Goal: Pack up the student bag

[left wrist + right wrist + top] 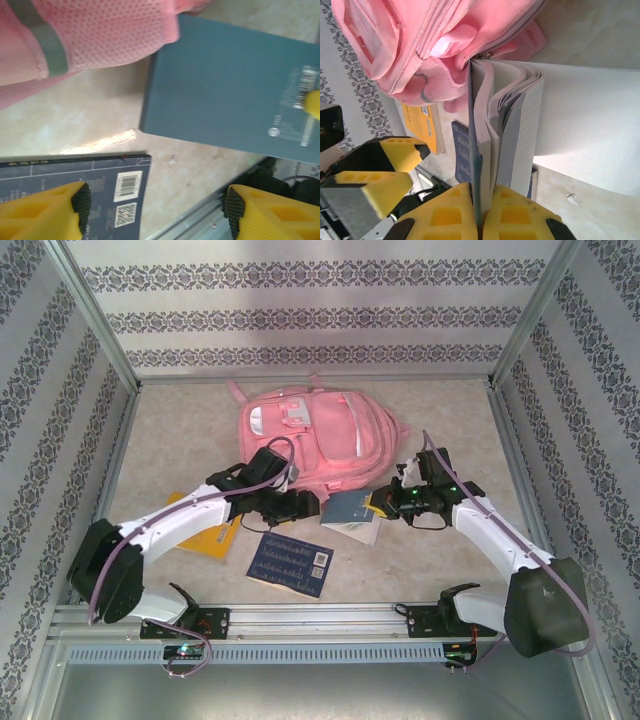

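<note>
First, from above, the pink bag [310, 435] lies flat at the back of the table [180, 440]. I cannot tell if it is open or what is inside. Three books lie outside it, in front: a grey-blue notebook [350, 512], a dark blue book [292, 563] and a yellow book [205, 532] partly under the left arm. The left gripper [293, 504] and the right gripper [396, 502] sit on each side of the notebook.

Next, the left wrist camera. The left gripper [155, 210] is spread wide and holds nothing. It hangs over the table between the dark blue book and the notebook, near the bag's mesh side.

Last, the right wrist camera. The right gripper [480, 197] pinches the notebook's cover tight, so the pages fan out. I think it holds that edge to lift the notebook toward the bag just beside it.
</note>
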Motion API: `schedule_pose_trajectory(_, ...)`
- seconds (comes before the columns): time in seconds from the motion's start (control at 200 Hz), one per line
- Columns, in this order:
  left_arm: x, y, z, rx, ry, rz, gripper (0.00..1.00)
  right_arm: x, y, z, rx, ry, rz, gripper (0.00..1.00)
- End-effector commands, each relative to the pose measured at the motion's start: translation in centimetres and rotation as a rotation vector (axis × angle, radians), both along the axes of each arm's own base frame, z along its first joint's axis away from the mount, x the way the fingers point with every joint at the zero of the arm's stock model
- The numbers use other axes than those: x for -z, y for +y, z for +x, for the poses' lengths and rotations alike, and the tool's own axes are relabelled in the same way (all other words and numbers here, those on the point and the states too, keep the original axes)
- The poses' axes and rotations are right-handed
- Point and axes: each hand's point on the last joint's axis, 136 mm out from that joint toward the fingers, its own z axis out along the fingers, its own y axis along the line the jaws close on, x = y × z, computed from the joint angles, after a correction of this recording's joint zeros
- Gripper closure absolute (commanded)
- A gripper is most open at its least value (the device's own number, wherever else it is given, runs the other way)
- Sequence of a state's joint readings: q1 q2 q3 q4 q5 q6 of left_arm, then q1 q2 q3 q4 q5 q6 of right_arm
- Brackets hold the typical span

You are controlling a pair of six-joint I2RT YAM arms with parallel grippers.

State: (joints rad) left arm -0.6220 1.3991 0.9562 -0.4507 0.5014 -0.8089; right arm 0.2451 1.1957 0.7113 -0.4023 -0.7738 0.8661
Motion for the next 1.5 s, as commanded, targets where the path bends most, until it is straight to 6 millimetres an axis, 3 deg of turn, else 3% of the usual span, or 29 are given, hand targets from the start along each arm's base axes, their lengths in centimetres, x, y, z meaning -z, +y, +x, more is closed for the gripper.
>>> schedule_pose_trajectory(0.0,-1.6,0.7,0.1,-0.079,0.041,-0.075,0.23,-4.9,1.4,0.8,-0.028,-0.111,0.115,1.00)
schedule_pose_trajectory(0.205,-2.6,2.7,0.8,-0.151,0.062,-0.083,0.20,-7.2,2.1,-0.4,-0.031,-0.116,0.124,1.00)
schedule_pose_trajectory(0.345,-3.8,2.8,1.3,-0.158,0.039,-0.113,0.20,-9.6,2.1,-1.0,-0.035,-0.168,0.139,1.00)
schedule_pose_trajectory(0.58,-7.9,0.3,2.8,-0.121,-0.030,-0.304,0.20,-13.8,3.1,-0.2,-0.030,-0.226,0.259,1.00)
schedule_pose_trajectory(0.724,-11.3,-1.2,3.7,-0.105,-0.087,-0.448,0.21,-15.3,3.5,0.3,-0.029,-0.241,0.299,1.00)
schedule_pose_trajectory(0.819,-12.2,-1.6,4.0,-0.096,-0.104,-0.488,0.23,-16.2,3.8,0.6,-0.029,-0.248,0.337,1.00)
schedule_pose_trajectory(1.039,-15.2,-2.0,4.9,-0.106,-0.164,-0.624,0.46,-16.5,3.9,0.7,-0.031,-0.251,0.354,1.00)
schedule_pose_trajectory(1.239,-16.9,-2.1,5.2,-0.102,-0.211,-0.673,0.59,-16.4,3.8,1.0,-0.004,-0.239,0.375,1.00)
schedule_pose_trajectory(1.409,-18.1,-2.0,5.3,-0.100,-0.244,-0.696,0.83,-14.9,3.1,1.1,0.051,-0.219,0.326,1.00)
schedule_pose_trajectory(1.499,-18.4,-1.9,5.4,-0.110,-0.247,-0.691,0.96,-14.2,2.4,1.1,0.088,-0.221,0.267,0.80)
